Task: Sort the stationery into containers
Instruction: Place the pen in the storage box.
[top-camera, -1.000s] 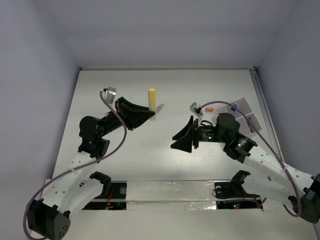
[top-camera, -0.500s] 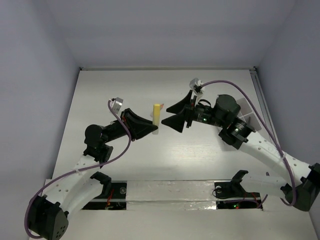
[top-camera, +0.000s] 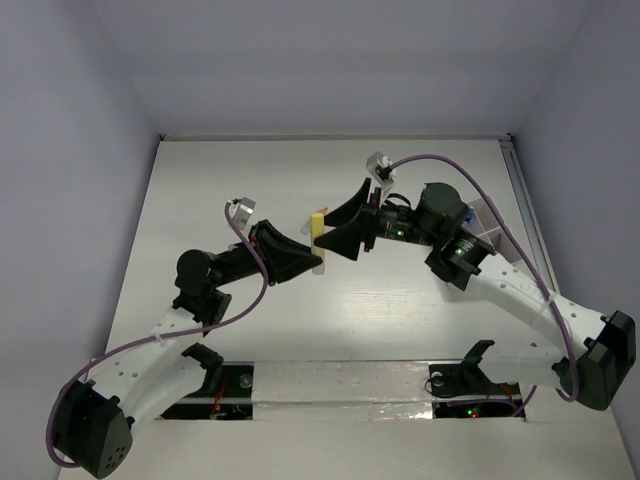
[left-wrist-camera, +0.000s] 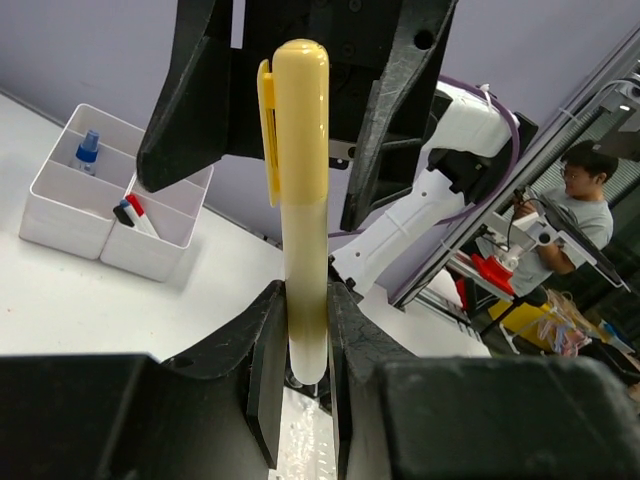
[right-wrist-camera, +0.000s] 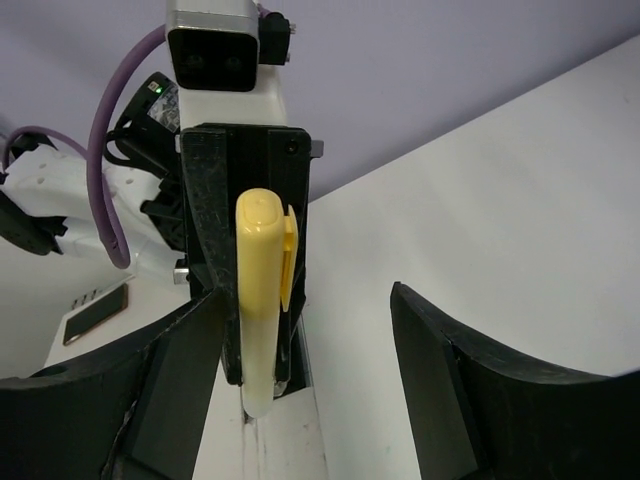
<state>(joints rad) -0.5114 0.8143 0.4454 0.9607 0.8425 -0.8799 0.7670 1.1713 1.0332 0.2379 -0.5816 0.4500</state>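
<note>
Near the middle of the bench (top-camera: 250, 180), the left tool (top-camera: 318, 262) and the right tool (top-camera: 336, 231) meet tip to tip, each coming from its own side. A marker (top-camera: 317, 222) is clamped between the left tool's fingers. Its capped end juts out between the right tool's spread fingers, with a gap on either side. The joined boxes (left-wrist-camera: 65, 225) sit on the bench's right side, partly under the right arm. A small bottle (left-wrist-camera: 88, 148) stands in one compartment and pens lie in the next.

White table (top-camera: 200, 180), pale lavender walls (top-camera: 330, 60) around.
</note>
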